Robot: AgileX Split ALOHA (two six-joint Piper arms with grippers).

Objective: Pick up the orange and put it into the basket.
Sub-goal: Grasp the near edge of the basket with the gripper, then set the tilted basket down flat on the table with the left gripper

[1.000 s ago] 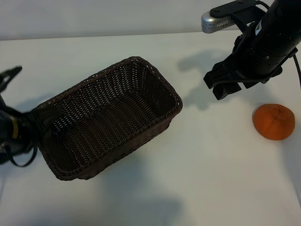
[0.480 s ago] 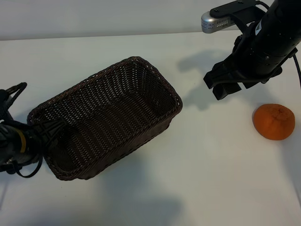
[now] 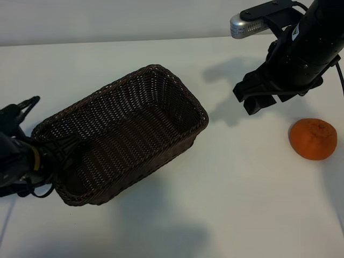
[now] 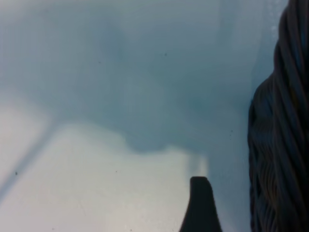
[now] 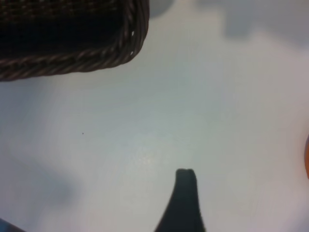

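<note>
The orange [image 3: 313, 138] lies on the white table at the far right, with nothing touching it; a sliver of the orange [image 5: 307, 155] shows in the right wrist view. The dark brown wicker basket [image 3: 161, 75] sits slantwise left of centre and holds nothing. My right gripper [image 3: 252, 99] hovers open above the table, behind and to the left of the orange, between it and the basket. My left gripper [image 3: 60, 150] is open at the basket's left corner, fingers by the rim. In the left wrist view one finger [image 4: 200, 205] stands just outside the basket wall [image 4: 280, 145].
A silver camera head [image 3: 244, 24] sticks out on the right arm above the table's back edge. The basket's right corner [image 5: 72, 53] lies ahead of the right finger [image 5: 186, 195]. Bare white table spreads between basket and orange and along the front.
The left arm has come down at the basket's left end, and that corner's rim now shows. The right arm, the orange and the basket's right part have stayed put.
</note>
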